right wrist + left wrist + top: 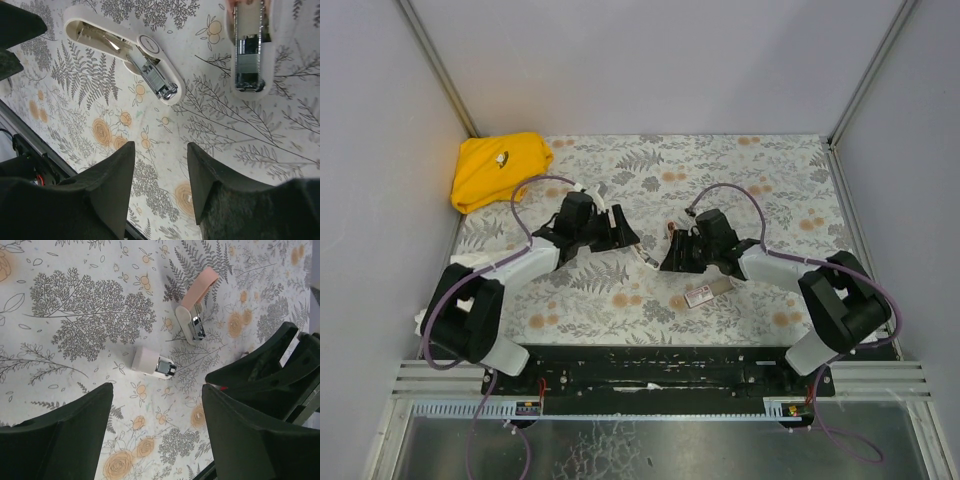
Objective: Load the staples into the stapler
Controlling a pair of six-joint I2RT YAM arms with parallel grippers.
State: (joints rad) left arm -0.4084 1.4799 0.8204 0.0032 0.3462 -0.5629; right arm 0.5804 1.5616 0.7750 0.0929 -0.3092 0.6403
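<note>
Along the near edge of the floral table (pixel 620 310) the two arm bases sit well apart. Just beyond them, near the right arm, lies a small flat box (pixel 708 292) with a red-and-white label; what it holds is too small to tell. Farther in, the left gripper (pixel 157 390) and the right gripper (pixel 161 147) face each other at mid-table, their tips close together. Both hover over the table with fingers parted and nothing between them, the left claw wide and the right one somewhat narrower. Off to the far side, by the right gripper, the stapler (pixel 194 307) lies flat on the table, its pale pink top stretched away from the white body and the shiny metal part. Near it but not touching is a white piece (pixel 125 50), folded open with a metal channel showing. In the far left corner rests a crumpled yellow cloth (pixel 500 168).
</note>
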